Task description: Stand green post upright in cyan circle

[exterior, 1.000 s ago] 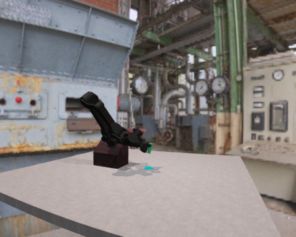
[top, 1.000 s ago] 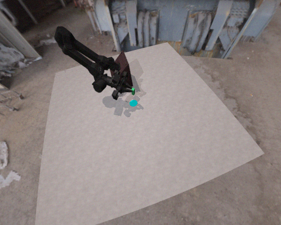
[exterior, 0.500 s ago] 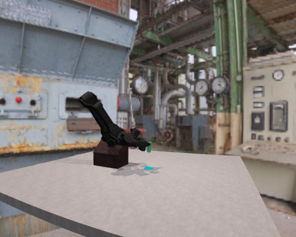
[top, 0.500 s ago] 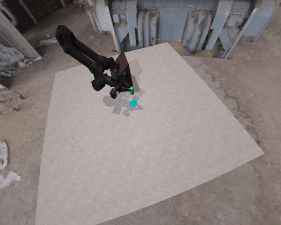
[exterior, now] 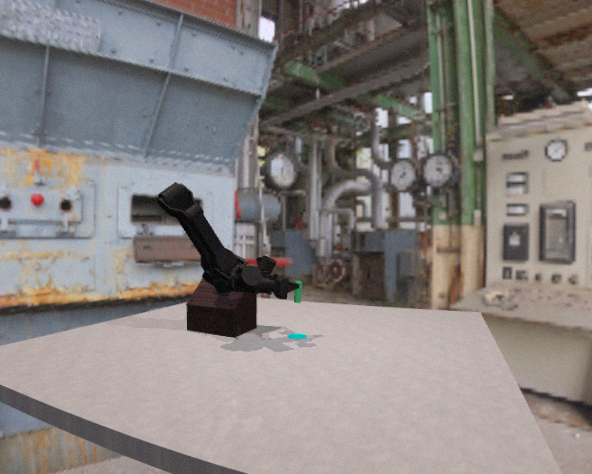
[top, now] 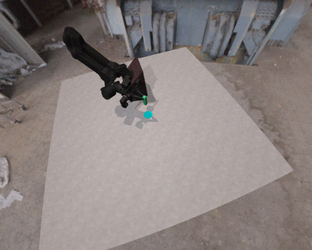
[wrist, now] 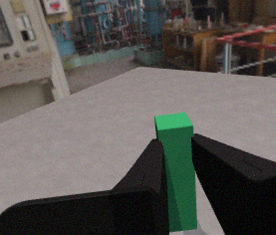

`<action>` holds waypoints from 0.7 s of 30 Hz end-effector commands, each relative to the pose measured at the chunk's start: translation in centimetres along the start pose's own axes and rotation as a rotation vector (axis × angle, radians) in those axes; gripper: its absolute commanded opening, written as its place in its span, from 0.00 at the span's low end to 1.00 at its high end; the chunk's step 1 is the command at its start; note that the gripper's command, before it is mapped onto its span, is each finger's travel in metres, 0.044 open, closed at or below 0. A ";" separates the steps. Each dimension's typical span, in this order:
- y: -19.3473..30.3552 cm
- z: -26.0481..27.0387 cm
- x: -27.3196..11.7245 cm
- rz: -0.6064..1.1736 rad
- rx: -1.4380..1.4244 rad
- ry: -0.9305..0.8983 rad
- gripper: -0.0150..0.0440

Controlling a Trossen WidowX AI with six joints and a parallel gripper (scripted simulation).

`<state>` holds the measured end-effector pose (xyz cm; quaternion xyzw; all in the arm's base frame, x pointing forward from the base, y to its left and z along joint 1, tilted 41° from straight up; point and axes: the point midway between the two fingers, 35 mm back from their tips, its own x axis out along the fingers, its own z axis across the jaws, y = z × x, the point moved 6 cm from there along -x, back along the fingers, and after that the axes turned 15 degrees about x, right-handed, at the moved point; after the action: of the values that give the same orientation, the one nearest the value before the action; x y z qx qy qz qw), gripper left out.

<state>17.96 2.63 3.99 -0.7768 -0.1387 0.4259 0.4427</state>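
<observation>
The green post [top: 145,100] [exterior: 298,292] [wrist: 178,164] is upright in the air, above the table and clear of it. My gripper [top: 143,97] [exterior: 295,286] [wrist: 174,144] is shut on it near its upper end, one finger on each side, and points about level. The cyan circle [top: 148,114] [exterior: 297,336] lies flat on the table. In the exterior view the post hangs directly over the circle, with a gap between them. The circle does not show in the wrist view.
The arm's dark red-brown base block [top: 135,70] [exterior: 219,312] stands on the pale table [top: 164,174] [exterior: 337,397] [wrist: 96,134] behind the gripper. The arm's shadow falls on the table around the circle.
</observation>
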 end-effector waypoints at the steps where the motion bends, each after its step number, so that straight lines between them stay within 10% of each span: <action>1: -0.1 0.1 -0.1 -0.011 -0.014 0.004 0.29; 21: 0.8 -0.5 0.0 -0.001 -0.017 -0.001 0.29</action>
<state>17.95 2.15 3.66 -0.7809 -0.1409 0.4228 0.4377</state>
